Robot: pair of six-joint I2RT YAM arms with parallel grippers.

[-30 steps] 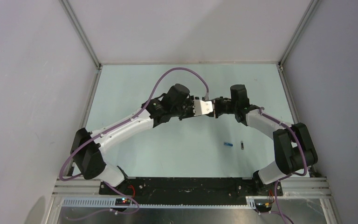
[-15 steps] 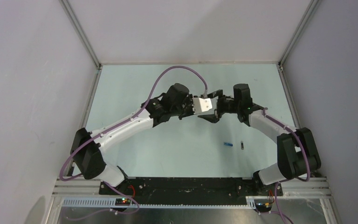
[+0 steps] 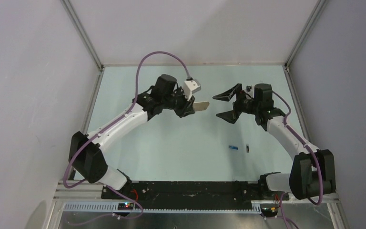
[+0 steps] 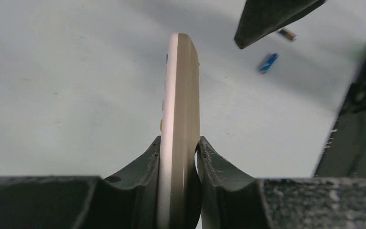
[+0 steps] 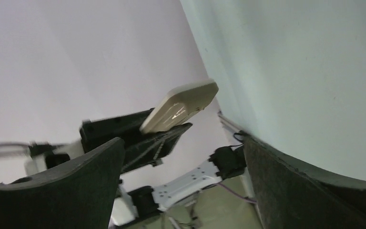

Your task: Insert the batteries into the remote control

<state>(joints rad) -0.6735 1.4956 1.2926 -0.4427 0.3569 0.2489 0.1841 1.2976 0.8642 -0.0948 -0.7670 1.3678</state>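
The remote control [image 3: 201, 105] hangs above the table, and my left gripper [image 3: 191, 106] is shut on its near end. In the left wrist view the remote control [image 4: 181, 109] stands edge-on between the pads, white buttoned face left, tan back right. My right gripper [image 3: 226, 105] is open wide just right of the remote's free end, not touching it. From the right wrist, the remote control [image 5: 181, 106] shows its tan back beyond my right gripper [image 5: 183, 143]. The blue battery [image 3: 233, 148] and the dark battery [image 3: 248, 149] lie side by side on the table.
White enclosure walls and aluminium posts [image 3: 84, 38] border the pale green table [image 3: 181, 152]. The batteries also show in the left wrist view, blue battery [image 4: 268, 62] and dark battery [image 4: 286, 34], below one of the right gripper's fingers [image 4: 267, 19].
My right gripper has let go of the remote, opened wide and drawn back to the right. The left arm has turned its wrist.
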